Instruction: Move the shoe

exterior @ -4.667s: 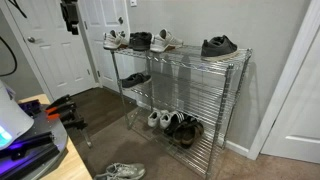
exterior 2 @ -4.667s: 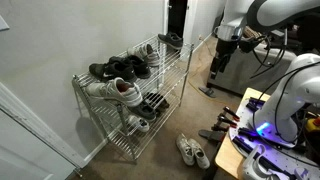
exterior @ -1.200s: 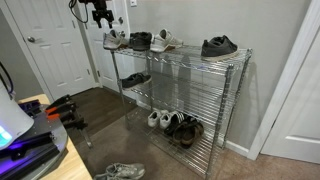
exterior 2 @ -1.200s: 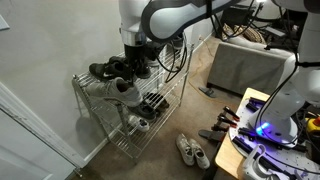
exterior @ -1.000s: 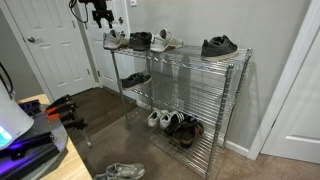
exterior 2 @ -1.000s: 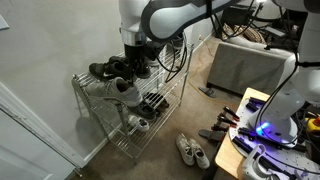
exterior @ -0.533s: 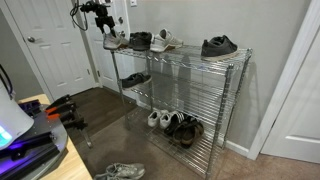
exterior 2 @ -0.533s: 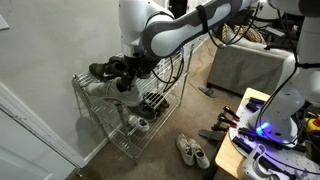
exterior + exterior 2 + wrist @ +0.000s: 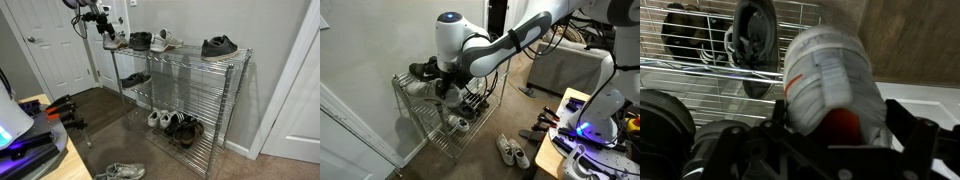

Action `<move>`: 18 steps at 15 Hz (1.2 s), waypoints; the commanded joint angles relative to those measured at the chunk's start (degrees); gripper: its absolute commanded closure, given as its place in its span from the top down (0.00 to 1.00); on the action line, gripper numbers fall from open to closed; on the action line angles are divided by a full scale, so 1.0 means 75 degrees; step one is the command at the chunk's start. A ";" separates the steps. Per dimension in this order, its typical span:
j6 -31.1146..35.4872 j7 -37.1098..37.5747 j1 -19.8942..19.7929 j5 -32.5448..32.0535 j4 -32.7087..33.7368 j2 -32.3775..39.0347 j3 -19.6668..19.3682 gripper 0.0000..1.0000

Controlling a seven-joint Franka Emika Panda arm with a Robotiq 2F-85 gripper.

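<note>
The shoe (image 9: 825, 60), white with grey panels and a reddish opening, sits at the end of the wire rack's top shelf (image 9: 200, 62). It shows in both exterior views (image 9: 115, 41) (image 9: 446, 92), next to a black shoe. My gripper (image 9: 845, 110) has come down over its heel from above, with one finger on each side of the shoe and the jaws spread wide. The gripper also shows in both exterior views (image 9: 106, 30) (image 9: 451, 84). The arm hides part of the shoe in one exterior view.
Black shoes (image 9: 140, 40) (image 9: 750, 35) lie beside it on the top shelf, and another (image 9: 219, 46) lies at the far end. More shoes fill the lower shelves (image 9: 175, 122). A white pair (image 9: 120, 171) lies on the carpet. A white door (image 9: 60, 55) stands close to the rack's end.
The arm swung in from far off, hovered above the rack's end, and over the last half second has lowered the gripper onto the white shoe. The shoe has not visibly moved.
</note>
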 commanded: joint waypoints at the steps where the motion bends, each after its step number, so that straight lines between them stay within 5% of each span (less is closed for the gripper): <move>1: 0.0494 0.0328 0.0060 -0.0101 -0.0154 -0.0248 -0.0104 1.00; 6: 0.0981 0.0780 0.0181 -0.0470 -0.0223 -0.0604 -0.0428 1.00; 18: 0.0543 0.1811 0.0053 -0.1169 -0.0623 -0.0703 -0.0632 1.00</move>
